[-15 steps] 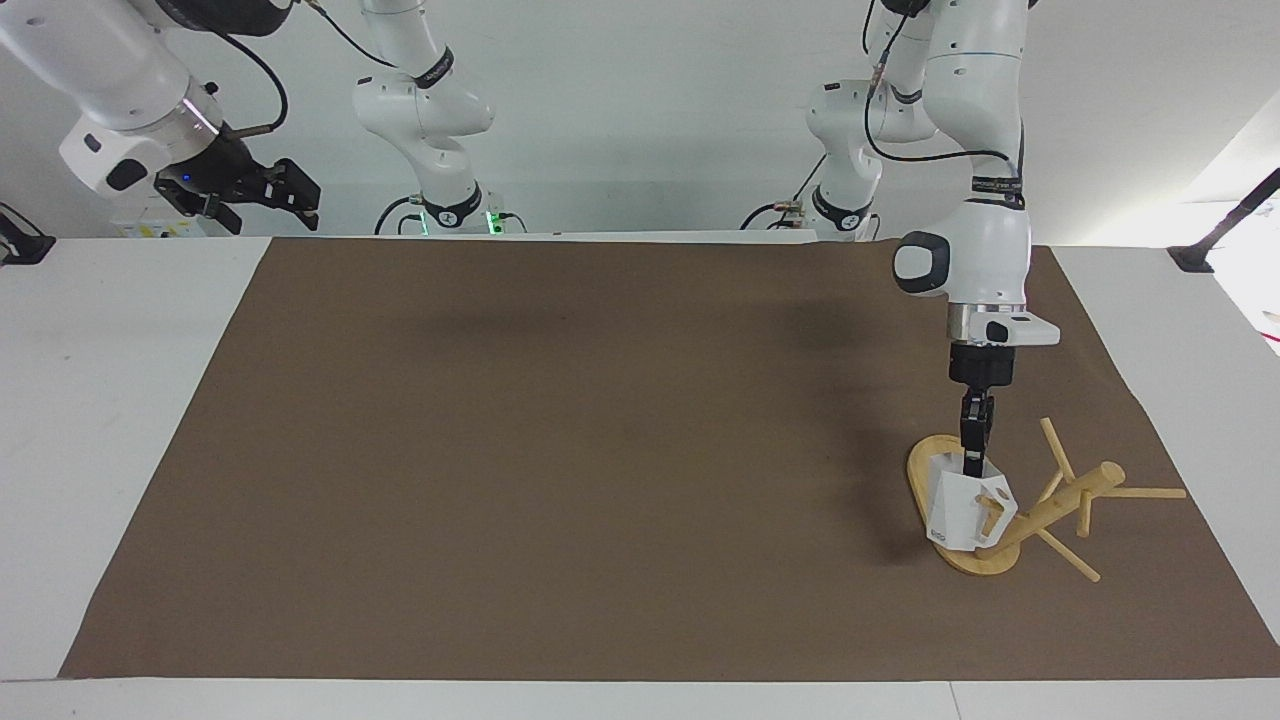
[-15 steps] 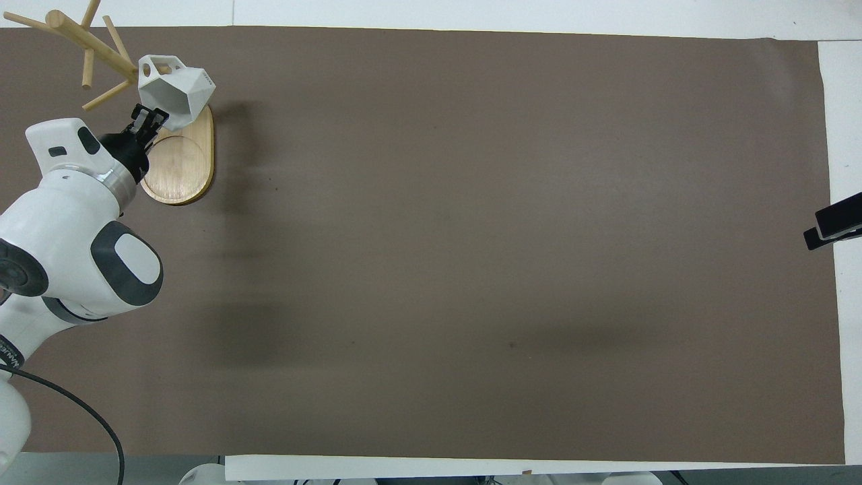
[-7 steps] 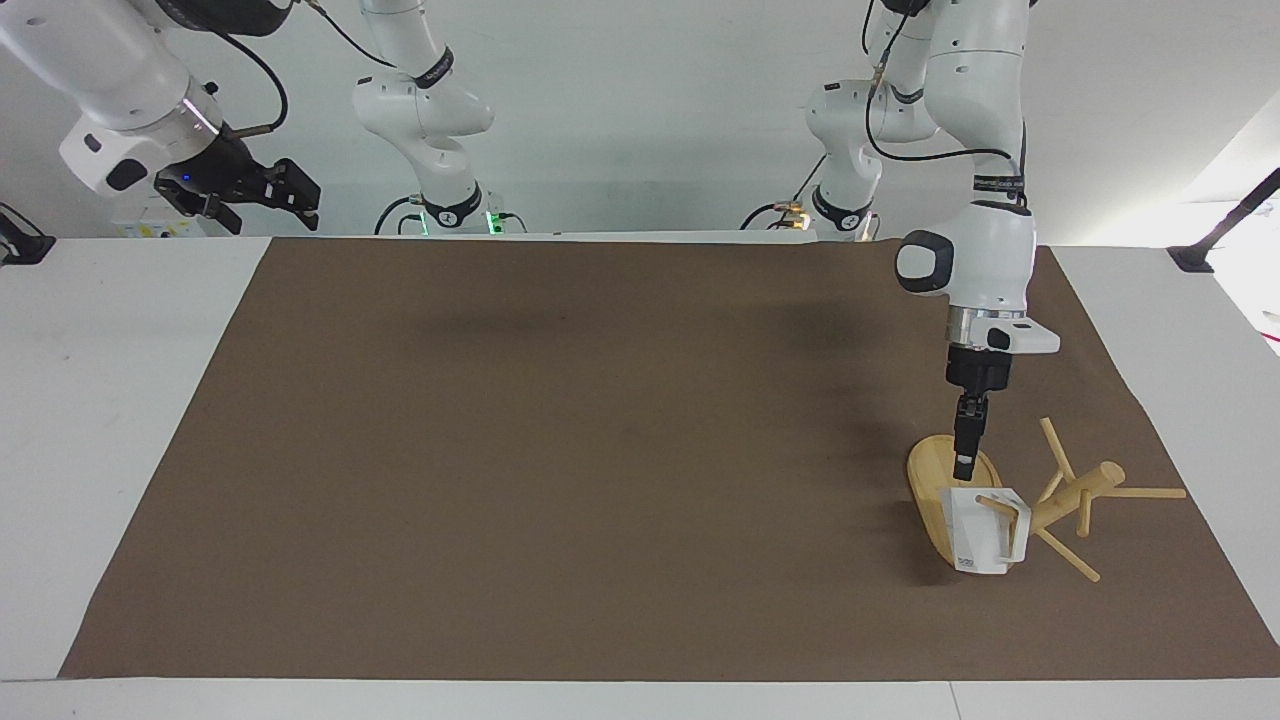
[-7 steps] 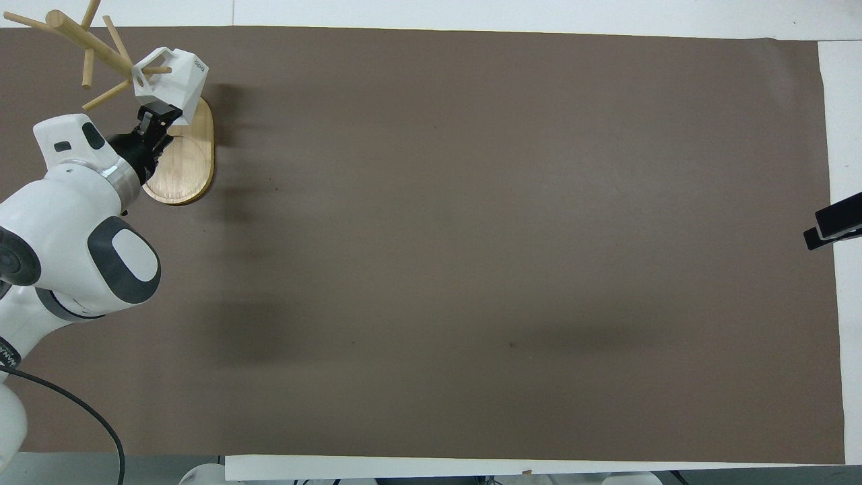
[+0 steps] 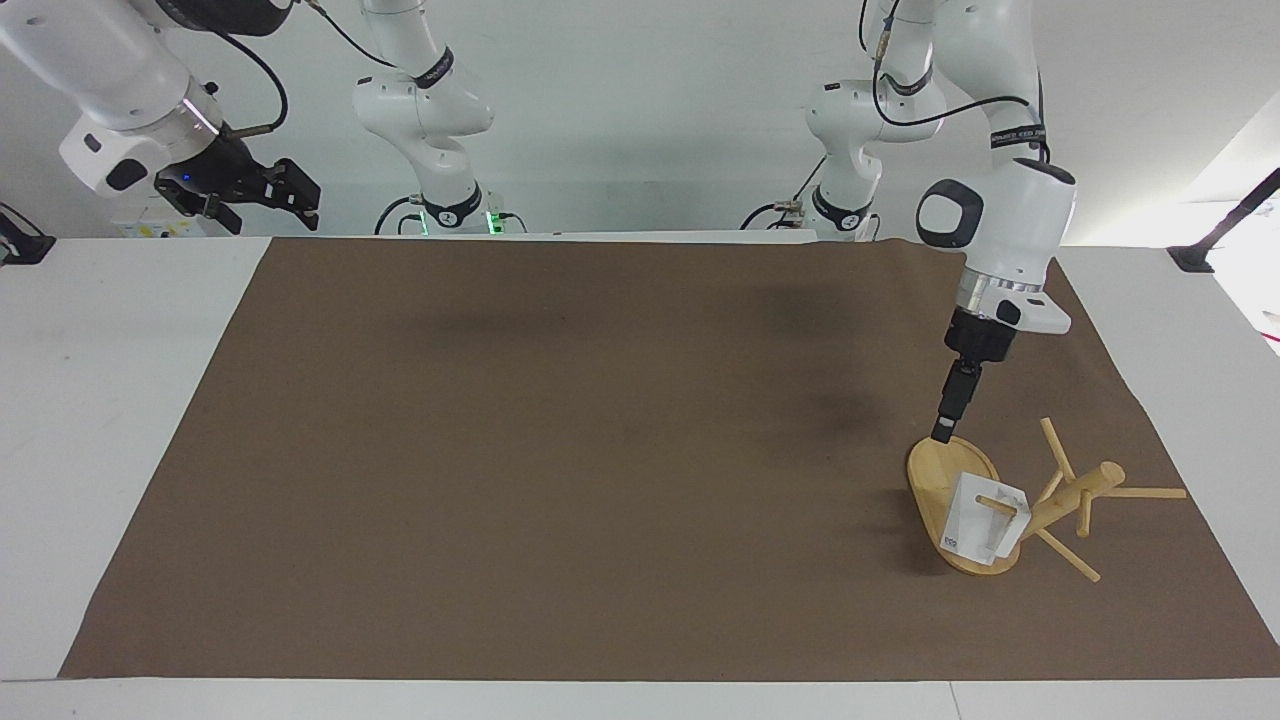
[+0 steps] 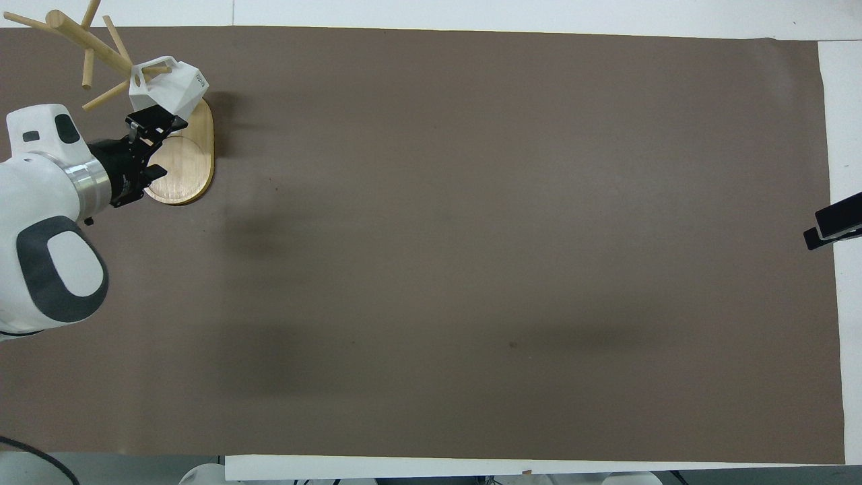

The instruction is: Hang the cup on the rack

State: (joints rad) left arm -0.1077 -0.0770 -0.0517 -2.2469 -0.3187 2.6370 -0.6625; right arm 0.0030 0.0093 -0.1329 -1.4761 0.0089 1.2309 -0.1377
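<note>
Cup (image 5: 980,522) hangs on rack (image 5: 1040,510) at the left arm's end of the brown mat (image 5: 560,450): one thin peg (image 5: 996,503) passes through the cut-out handle, and the white faceted body sits low over the oval wooden base (image 5: 935,480). Whether the cup's underside touches the base or hangs just clear of it is hard to tell from either view. Left gripper (image 6: 156,126) is above the base's end nearer the robots, empty, fingers spread, apart from the cup with a visible gap in the facing view. Right gripper (image 5: 285,190) waits raised off the mat at the right arm's end of the table, jaws spread, nothing in them. Judged step: release done, cup hung, the hanging itself looks complete. Next move calls for a straight lift of the left arm up and toward its own base, wrist kept clear of the other pegs and of the cup, since a nudge on the handle could slide it off the peg.
</note>
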